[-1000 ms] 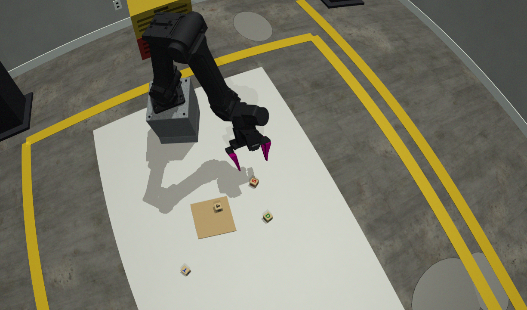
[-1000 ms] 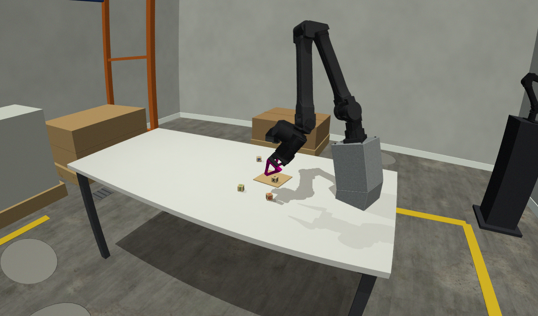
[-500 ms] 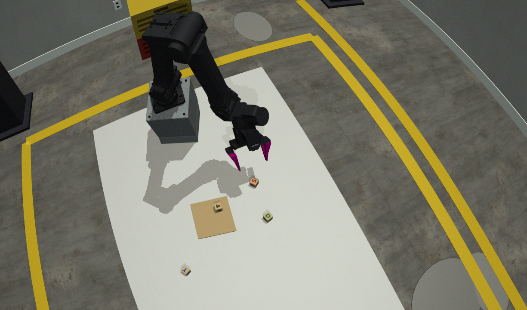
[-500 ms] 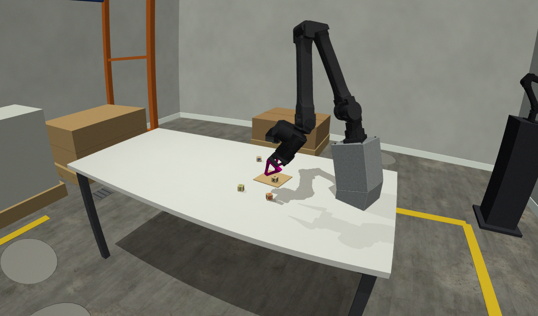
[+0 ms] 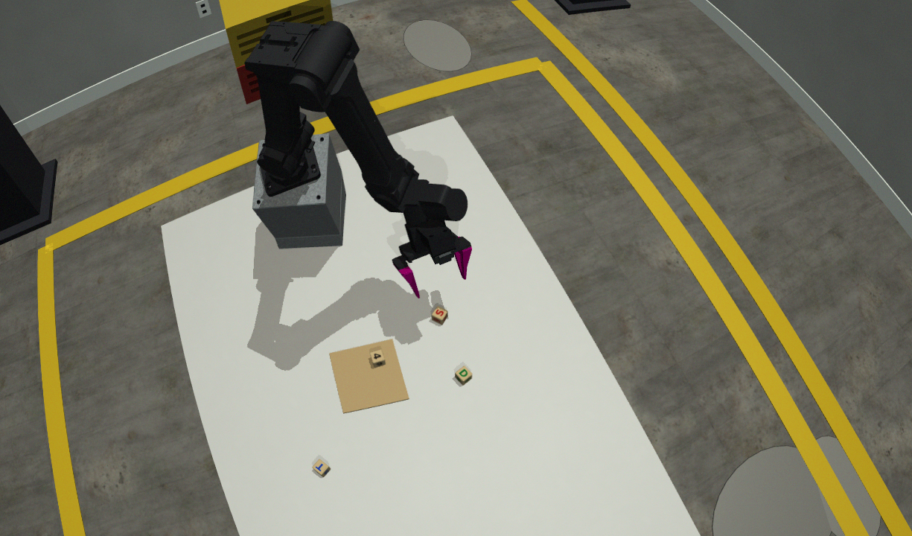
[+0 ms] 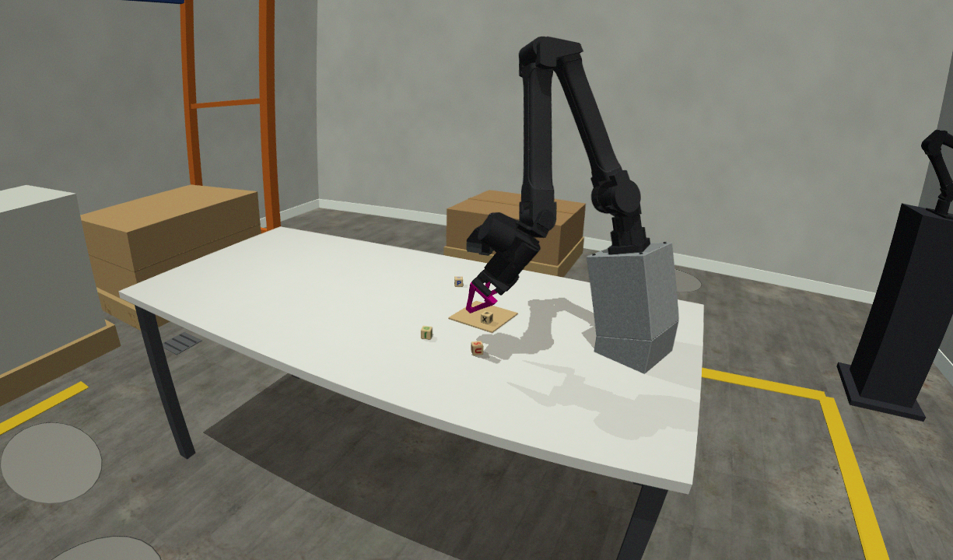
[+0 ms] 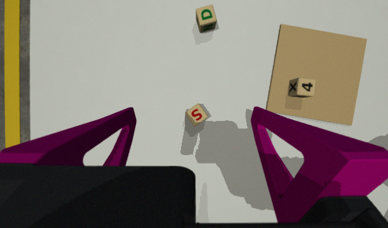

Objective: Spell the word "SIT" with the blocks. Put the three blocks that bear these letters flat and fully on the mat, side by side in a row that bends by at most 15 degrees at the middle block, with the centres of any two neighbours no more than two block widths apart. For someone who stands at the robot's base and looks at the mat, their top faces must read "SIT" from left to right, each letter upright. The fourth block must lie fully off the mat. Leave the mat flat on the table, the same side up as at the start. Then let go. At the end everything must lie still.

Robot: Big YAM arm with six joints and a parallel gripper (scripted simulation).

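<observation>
While your gripper (image 7: 194, 111) hangs fully open and empty above the S block (image 7: 197, 114), which sits off the mat (image 7: 326, 60) on the white table (image 5: 525, 426), twist the wrist to square the fingers with its skewed sides before descending. No block shows an I on top.

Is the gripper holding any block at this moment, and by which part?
Nothing is held. The magenta-fingered gripper is wide open above the table, and the wooden block with the red S lies untouched on the white table below it.
</observation>
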